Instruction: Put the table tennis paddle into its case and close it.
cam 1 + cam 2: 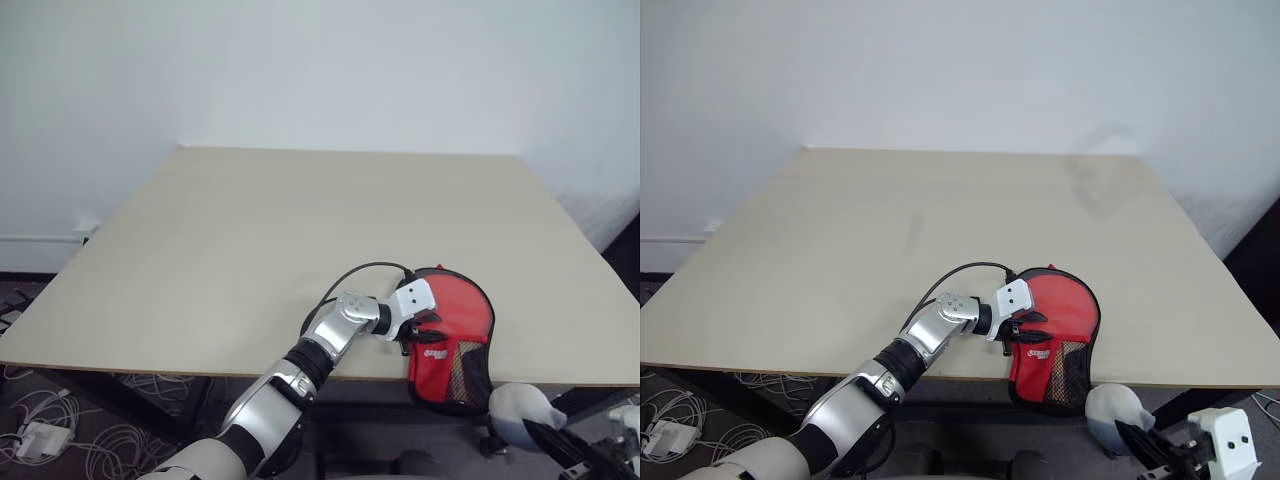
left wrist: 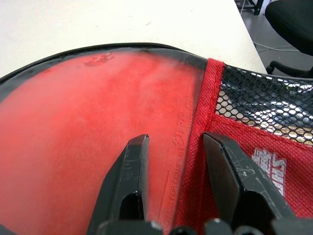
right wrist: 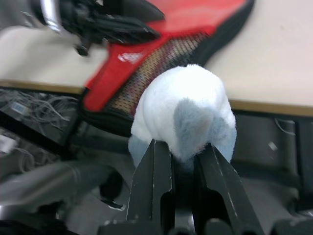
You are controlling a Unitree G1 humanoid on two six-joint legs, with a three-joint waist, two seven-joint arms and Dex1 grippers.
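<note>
A: From the head views, what do we have?

B: We see the case (image 1: 450, 340) lying at the near edge of the table (image 1: 250, 250), its lower end hanging over the rim. The red of the table tennis paddle (image 1: 455, 305) shows through its clear side. Our left gripper (image 1: 415, 335) rests on the case by the red patch. Low on the right, our right gripper (image 1: 1132, 432) sits below the table edge with a pale blue-white plush thing (image 1: 1110, 410) at its tip.

A: And the left wrist view?

B: We see its two black fingers (image 2: 129, 176) partly apart, pressed on the clear cover over the red rubber, beside the red band and black mesh. Whether they pinch anything we cannot tell.

A: The right wrist view?

B: Our fingers (image 3: 156, 181) are closed tight on the plush thing. Beyond it the case overhangs the table edge.
</note>
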